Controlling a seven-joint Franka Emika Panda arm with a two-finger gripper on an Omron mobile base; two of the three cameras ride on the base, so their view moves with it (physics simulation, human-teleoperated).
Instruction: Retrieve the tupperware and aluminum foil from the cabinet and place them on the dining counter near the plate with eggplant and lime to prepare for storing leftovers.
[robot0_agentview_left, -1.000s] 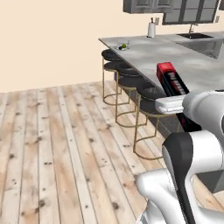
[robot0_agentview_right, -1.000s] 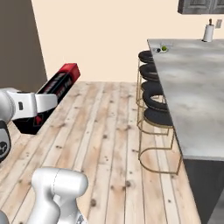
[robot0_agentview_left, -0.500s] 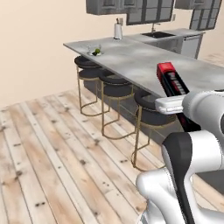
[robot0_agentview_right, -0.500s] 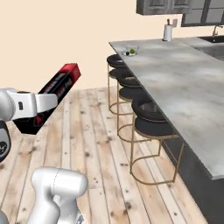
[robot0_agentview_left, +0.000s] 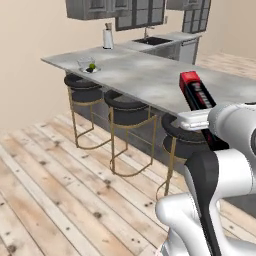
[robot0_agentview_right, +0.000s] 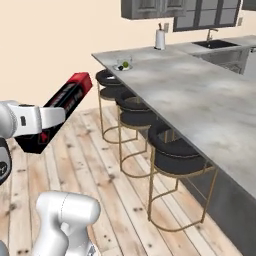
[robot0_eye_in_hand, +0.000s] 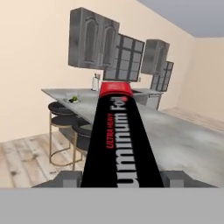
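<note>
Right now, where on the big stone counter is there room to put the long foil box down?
The dining counter is bare from the plate with the lime at its far corner toward the near end. That corner is crowded. The tool holds the aluminum foil.

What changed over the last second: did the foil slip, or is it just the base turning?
The base drove and turned, so the dining counter, stools and plate swing through both base views; the things themselves did not move. The aluminum foil stays clamped in the gripper, at the same angle.
</note>
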